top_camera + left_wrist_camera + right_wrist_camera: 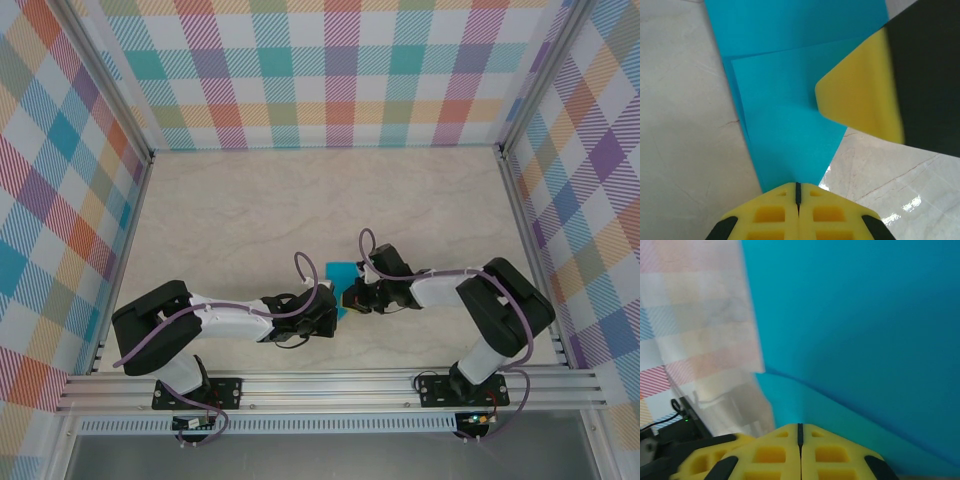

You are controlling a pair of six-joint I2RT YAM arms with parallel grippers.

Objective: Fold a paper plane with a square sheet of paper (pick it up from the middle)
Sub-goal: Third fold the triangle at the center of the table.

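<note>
The teal-blue square sheet of paper [340, 278] is partly folded and held just above the table between the two arms. In the left wrist view the paper [785, 130] shows overlapping layers and narrows toward my left gripper [798, 189], whose jaws are shut on its pointed end. A yellow pad of the right gripper [860, 97] presses on the sheet from the right. In the right wrist view the paper [865, 330] rises close in front, creased, and my right gripper [800, 427] is shut on its lower edge. From above, the left gripper [328, 306] and right gripper [354, 296] almost touch.
The marble-look table [250, 210] stretches away behind the arms. Checked walls [330, 70] close it in at the back and both sides. An aluminium rail [330, 385] runs along the near edge by the arm bases.
</note>
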